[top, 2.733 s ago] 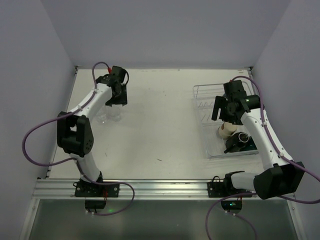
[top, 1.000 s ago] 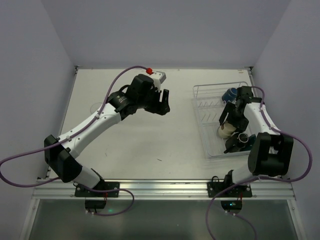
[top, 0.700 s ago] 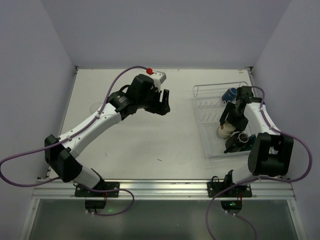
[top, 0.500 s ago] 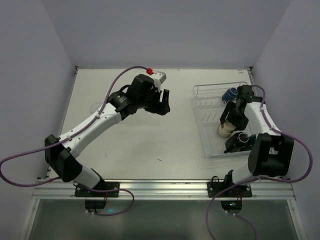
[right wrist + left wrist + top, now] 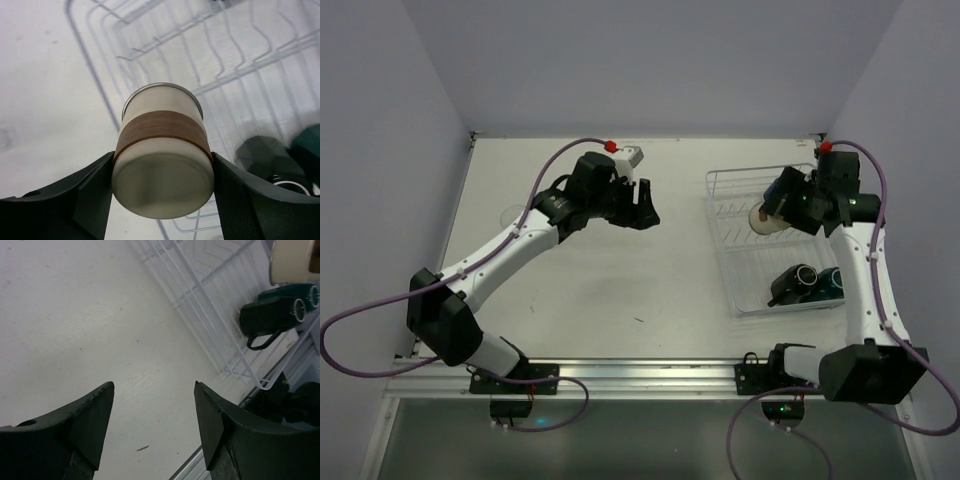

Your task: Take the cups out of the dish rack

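Right wrist view: the right gripper (image 5: 161,167) clamps the cream cup (image 5: 162,145) by its sides, base toward the camera.
Cup location: held on its side above the far end of the dish rack (image 5: 748,268).
Risk: the smooth round wall could slip or swivel between the pads, and a low swing left might catch the rack rim.
Right arm: stretched far, wrist turned left.
Left gripper (image 5: 642,205): spread wide, empty, hovering over the table (image 5: 620,280).
In rack: black mug (image 5: 790,283) and teal cup (image 5: 828,283) at the near end.

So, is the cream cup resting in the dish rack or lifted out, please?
Lifted: the right gripper holds the cream cup above the dish rack.
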Motion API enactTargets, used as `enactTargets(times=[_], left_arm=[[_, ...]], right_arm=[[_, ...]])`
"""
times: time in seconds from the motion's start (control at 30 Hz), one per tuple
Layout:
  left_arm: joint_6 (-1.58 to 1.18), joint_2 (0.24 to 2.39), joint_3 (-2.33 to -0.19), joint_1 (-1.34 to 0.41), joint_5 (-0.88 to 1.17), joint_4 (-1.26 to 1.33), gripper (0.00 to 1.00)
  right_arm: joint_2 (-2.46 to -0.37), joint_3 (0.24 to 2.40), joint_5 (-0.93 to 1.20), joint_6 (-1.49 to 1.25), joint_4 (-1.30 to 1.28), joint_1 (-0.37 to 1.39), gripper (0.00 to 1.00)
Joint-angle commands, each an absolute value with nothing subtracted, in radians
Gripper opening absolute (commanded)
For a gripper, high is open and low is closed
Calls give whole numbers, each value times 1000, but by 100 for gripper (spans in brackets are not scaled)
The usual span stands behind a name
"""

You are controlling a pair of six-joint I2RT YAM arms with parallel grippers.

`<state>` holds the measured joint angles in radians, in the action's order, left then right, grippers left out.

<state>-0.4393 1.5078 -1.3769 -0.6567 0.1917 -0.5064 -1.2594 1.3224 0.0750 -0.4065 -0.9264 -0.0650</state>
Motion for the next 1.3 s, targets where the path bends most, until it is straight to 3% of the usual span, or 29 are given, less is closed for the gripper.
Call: enactTargets(times=[0.0, 0.2, 0.5, 0.77, 1.27], left_arm=[[-544, 1399, -1230, -586, 519, -169, 68], [-842, 1354, -1002, -525, 839, 376, 66], [-1301, 1371, -816, -526, 890, 1041, 64], [-1439, 1393, -785, -526, 845, 1192, 64], [-1485, 1394, -784, -538, 785, 1190, 64]], right_arm=[[-1181, 1350, 332, -422, -913, -54, 0], [-1105, 1307, 721, -463, -796, -34, 0], [-1081, 1172, 965, -555, -525, 92, 0], [-1094, 1141, 1014, -630, -381, 146, 0], [-1149, 1147, 1011, -707, -258, 235, 0]])
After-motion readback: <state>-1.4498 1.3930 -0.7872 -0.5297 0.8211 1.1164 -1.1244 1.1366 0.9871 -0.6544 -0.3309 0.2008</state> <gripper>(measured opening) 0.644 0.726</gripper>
